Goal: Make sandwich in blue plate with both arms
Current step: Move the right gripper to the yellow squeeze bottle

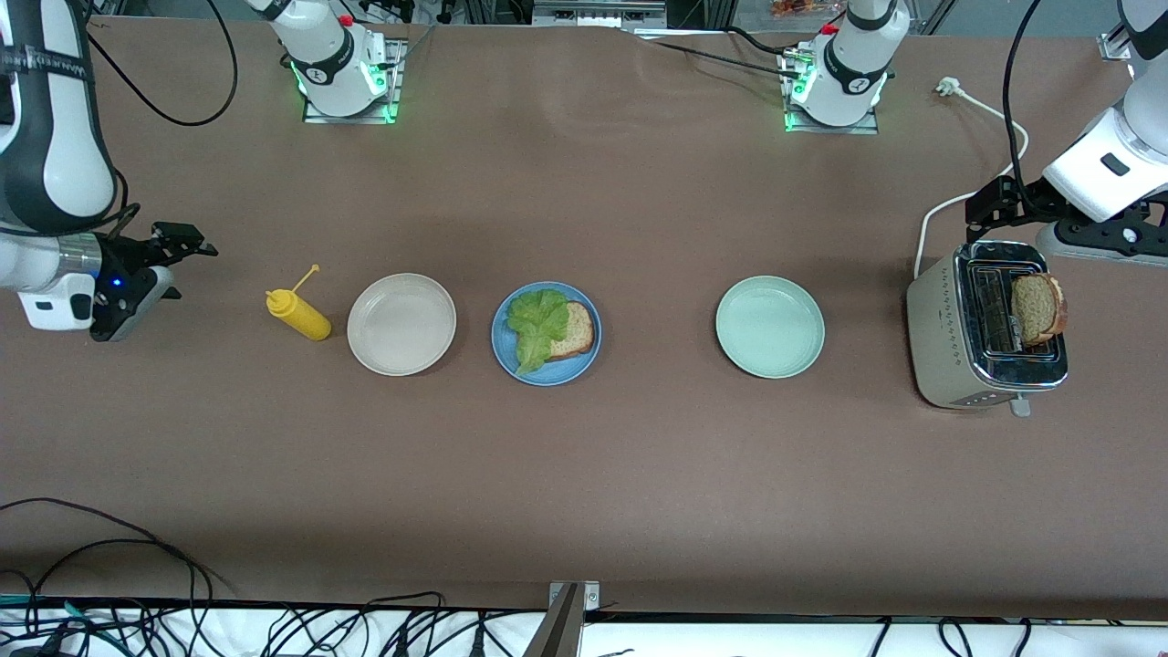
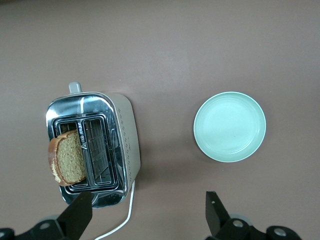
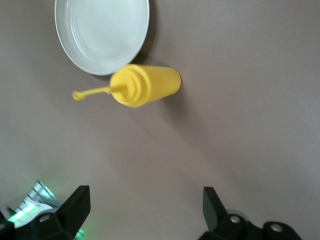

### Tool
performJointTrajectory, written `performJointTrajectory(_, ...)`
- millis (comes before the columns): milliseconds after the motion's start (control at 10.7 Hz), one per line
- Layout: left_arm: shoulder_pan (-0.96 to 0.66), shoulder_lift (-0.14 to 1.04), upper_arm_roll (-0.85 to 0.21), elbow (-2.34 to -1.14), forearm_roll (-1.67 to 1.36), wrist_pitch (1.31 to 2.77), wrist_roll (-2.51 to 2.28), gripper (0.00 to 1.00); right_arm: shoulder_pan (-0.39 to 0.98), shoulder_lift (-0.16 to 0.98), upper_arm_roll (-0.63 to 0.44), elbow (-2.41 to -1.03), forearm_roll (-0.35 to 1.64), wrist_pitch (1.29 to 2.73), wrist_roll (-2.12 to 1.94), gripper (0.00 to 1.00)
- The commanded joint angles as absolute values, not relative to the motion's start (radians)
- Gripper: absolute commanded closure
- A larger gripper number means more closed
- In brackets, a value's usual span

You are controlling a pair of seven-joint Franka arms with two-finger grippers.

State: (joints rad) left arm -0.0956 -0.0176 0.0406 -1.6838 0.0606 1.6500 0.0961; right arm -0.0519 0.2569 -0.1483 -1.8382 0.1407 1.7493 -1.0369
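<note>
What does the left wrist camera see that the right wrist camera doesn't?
Only the left wrist view shows the shiny silver toaster with a brown toast slice sticking out of its slot, and the round pale mint-green plate. Only the right wrist view shows the yellow squeeze bottle and the round cream-white plate. Both show the brown table and that arm's own open black gripper: left gripper, right gripper.
</note>
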Motion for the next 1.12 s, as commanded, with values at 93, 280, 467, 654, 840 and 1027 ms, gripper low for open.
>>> performJointTrajectory(93,-0.106,-0.015,0.041,-1.674,0.08,1.654,0.1,0.0,-0.162,0.365,-0.129,-1.855,0.293,1.832,-1.39,0.0)
performJointTrajectory(280,-0.106,-0.015,0.043,-1.674,0.078,1.654,0.1,0.0,-0.215,0.457,-0.129,-1.852,0.462,1.833,-1.636,0.0)
performJointTrajectory(467,-0.106,-0.015,0.043,-1.674,0.078,1.654,0.1,0.0,-0.247,0.532,-0.129,-1.848,0.622,1.832,-1.866,0.0)
performJointTrajectory(654,-0.106,-0.015,0.043,-1.674,0.078,1.654,0.1,0.0,-0.252,0.575,-0.129,-1.847,0.736,1.816,-2.041,0.0)
performJointTrajectory(840,-0.106,-0.015,0.043,-1.672,0.078,1.654,0.1,0.0,-0.252,0.607,-0.129,-1.847,0.814,1.726,-2.153,0.0)
performJointTrajectory(1027,-0.106,-0.015,0.043,-1.672,0.078,1.654,0.101,0.0,-0.25,0.633,-0.127,-1.851,0.873,1.68,-2.244,0.0)
